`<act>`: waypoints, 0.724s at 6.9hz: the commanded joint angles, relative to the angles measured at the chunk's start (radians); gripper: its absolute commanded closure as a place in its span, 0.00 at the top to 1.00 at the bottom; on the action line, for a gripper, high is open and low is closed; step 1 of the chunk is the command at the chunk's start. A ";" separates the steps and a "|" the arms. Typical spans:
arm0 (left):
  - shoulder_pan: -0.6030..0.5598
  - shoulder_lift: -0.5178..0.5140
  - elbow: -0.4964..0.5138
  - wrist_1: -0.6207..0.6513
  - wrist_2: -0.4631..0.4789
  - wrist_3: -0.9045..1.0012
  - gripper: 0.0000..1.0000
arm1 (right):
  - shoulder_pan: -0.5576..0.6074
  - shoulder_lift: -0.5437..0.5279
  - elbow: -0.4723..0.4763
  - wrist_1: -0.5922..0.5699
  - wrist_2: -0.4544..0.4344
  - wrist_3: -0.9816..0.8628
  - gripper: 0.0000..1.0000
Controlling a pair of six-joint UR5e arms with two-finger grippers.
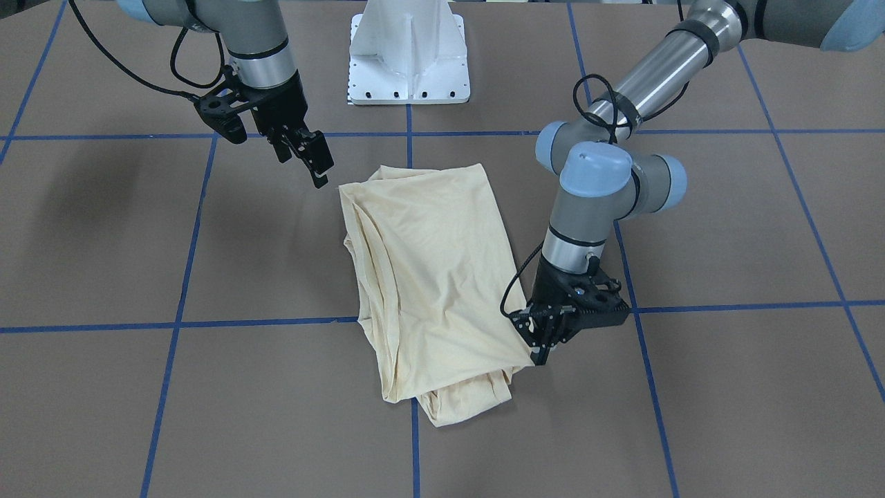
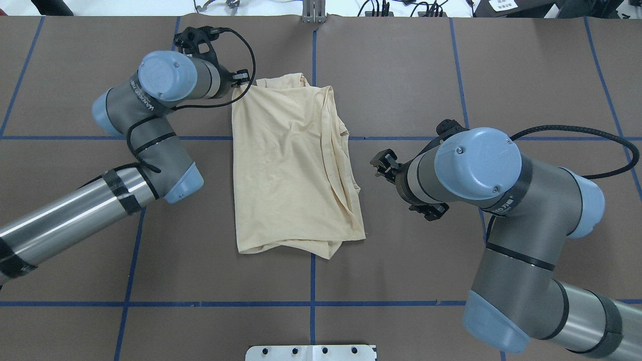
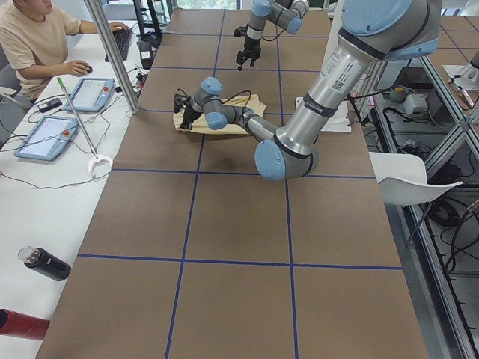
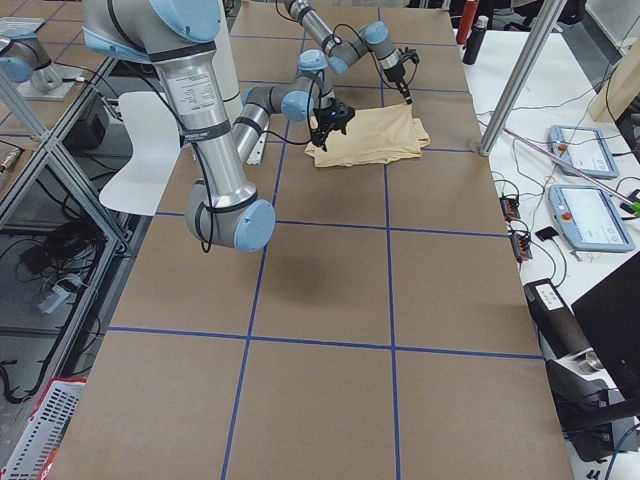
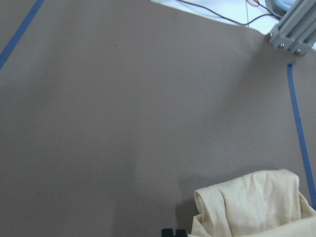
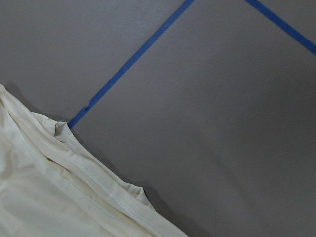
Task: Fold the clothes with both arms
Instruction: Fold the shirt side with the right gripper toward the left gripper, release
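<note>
T-shirt [image 1: 429,263] lies folded on the tabletop [image 1: 726,401]; left gripper [image 1: 541,354] pinches its lower-right corner; right gripper [image 1: 303,160], upper left, gapes empty.

Brown table [image 1: 726,228] (blue tape grid [image 1: 242,322]) bears a cream T-shirt [image 1: 429,263], apparently folded.

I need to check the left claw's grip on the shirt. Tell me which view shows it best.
The front-facing view: the left claw is unobstructed at a corner of the shirt. Overhead, its wrist hides most of it; its wrist camera catches only a black sliver; side views show it too small.
</note>
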 commanded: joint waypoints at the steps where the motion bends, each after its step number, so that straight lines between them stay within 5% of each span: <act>1: -0.045 -0.067 0.101 -0.053 -0.001 0.032 0.62 | -0.006 0.073 -0.133 0.122 -0.027 0.050 1.00; 4: -0.054 0.019 -0.048 -0.036 -0.013 0.027 0.63 | -0.159 0.098 -0.240 0.214 -0.243 0.299 1.00; 5: -0.057 0.065 -0.096 -0.036 -0.024 0.027 0.63 | -0.210 0.090 -0.245 0.212 -0.248 0.358 1.00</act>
